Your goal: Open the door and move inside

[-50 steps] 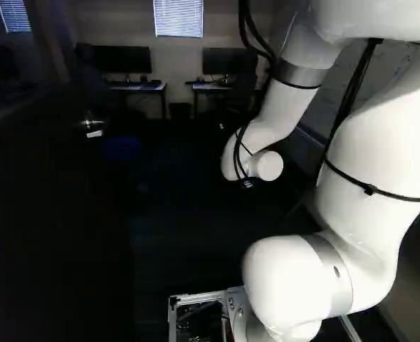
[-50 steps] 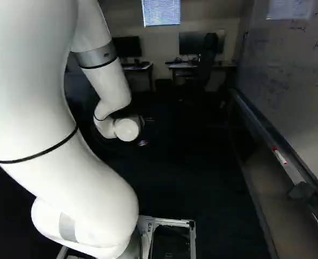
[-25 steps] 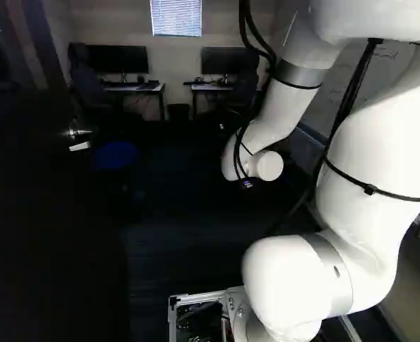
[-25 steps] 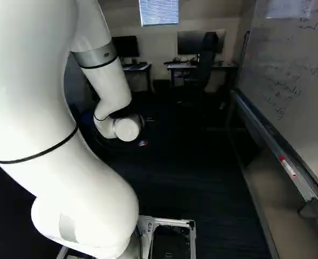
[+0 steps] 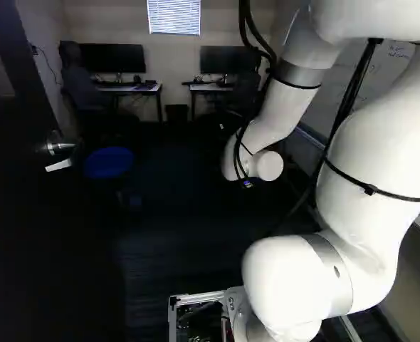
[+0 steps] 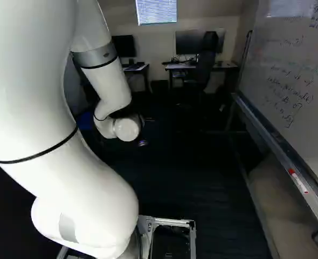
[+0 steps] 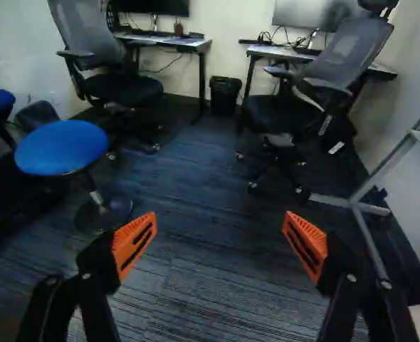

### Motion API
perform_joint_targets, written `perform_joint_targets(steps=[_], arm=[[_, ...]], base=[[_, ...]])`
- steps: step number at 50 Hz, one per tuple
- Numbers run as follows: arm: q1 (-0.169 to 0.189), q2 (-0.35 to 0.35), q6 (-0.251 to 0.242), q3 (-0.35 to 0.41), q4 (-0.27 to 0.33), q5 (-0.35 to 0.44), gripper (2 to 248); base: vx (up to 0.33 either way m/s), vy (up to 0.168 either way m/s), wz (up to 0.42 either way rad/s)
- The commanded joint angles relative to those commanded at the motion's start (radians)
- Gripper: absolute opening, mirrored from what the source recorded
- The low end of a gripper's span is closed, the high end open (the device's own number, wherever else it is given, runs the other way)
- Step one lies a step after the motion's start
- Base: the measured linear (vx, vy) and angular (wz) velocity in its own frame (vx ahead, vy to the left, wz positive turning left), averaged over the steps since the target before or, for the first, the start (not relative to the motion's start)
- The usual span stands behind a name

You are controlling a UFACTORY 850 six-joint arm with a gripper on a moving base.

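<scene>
1. The door is seen standing open as a dark panel at the left of the left base view; its metal handle is turned toward the room.
2. The base has been moved since the earlier frames: handle, stool and whiteboard tray are all brought nearer. Whether the door itself has been swung cannot be told. The arm is held in the same pose against its lowest joint.
3. The gripper is spread wide, only floor being seen between its orange pads. It is held well apart from the handle.
4. A blue stool is placed beyond the handle; in the wrist view it is seen ahead of one finger. A wheeled office chair is parked farther ahead, by a desk.
5. The right side is bounded by a whiteboard, a marker being left on its tray.
6. Two desks are set along the far wall, a waste bin between them, under a blinded window.
</scene>
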State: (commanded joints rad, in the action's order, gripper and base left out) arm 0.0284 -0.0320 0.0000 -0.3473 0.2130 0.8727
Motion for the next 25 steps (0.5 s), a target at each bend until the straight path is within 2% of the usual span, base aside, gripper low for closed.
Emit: perform_joint_targets(steps=[25], arm=[[0.000, 0.000, 0.000, 0.000, 0.000, 0.000, 247]], base=[[0.183, 0.000, -0.022]])
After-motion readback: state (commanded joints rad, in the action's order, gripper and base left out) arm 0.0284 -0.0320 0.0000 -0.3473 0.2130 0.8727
